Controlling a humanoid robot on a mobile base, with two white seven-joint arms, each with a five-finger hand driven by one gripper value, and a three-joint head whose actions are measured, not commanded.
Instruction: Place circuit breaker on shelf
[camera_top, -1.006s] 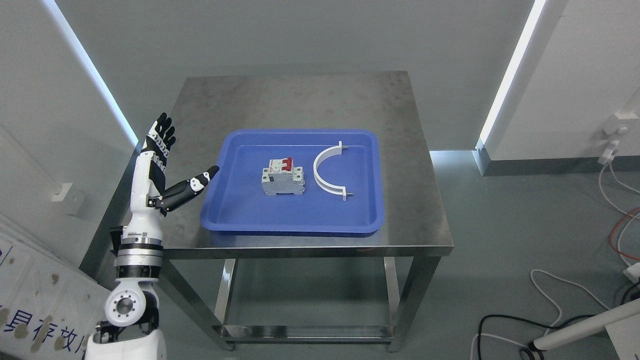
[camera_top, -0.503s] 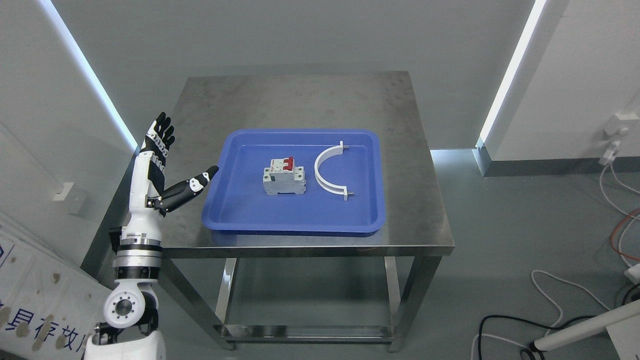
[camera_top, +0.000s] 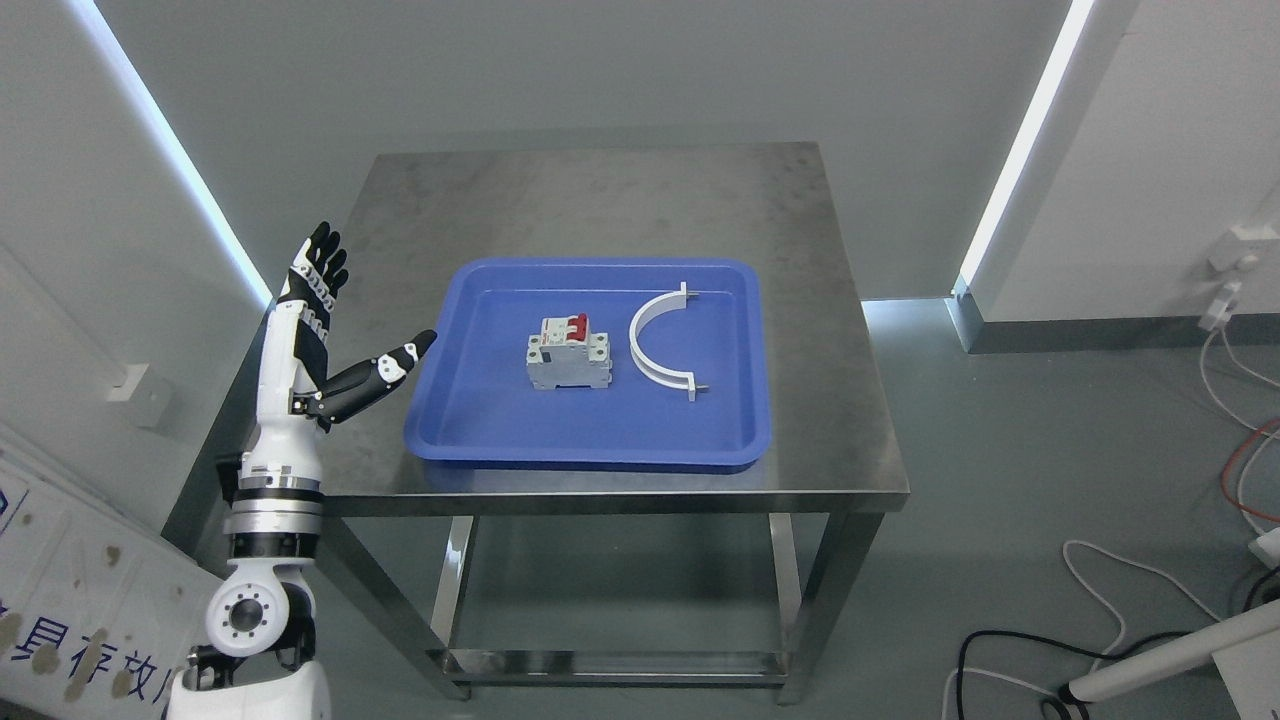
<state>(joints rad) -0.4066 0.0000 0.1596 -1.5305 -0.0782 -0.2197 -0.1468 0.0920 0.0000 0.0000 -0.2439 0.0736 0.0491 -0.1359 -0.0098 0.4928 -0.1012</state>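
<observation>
at the far left the left hand (camera_top: 325, 335) stands upright beside the table's left edge, palm released, fingers (camera_top: 318, 262) stretched upward and the thumb jutting toward the blue tray (camera_top: 590, 445); it holds nothing and touches nothing. the right hand is out of view.

moving right, the tray sits on the steel table (camera_top: 600, 195), near its front edge. inside it, left of centre, the circuit breaker (camera_top: 568, 354) stands apart from the tray walls, well clear of the hand. just beside it to the right lies a white curved bracket (camera_top: 660, 343), not touching it.

risks, as i judge them: the hand has to cross the raised tray rim, and a low approach could clip that rim and push the whole tray across the smooth metal. a wide grasp could also catch the bracket, since it lies near. the breaker's hard plastic faces may slip between the fingers if pinched off-centre. no shelf shows, unless the rail under the table counts.

materials: the table is brushed, mottled steel with square legs; the tray is glossy moulded plastic with rounded corners; the breaker is a blocky grey-white case with red levers on top; the bracket is a thin half-ring with small end tabs.
</observation>
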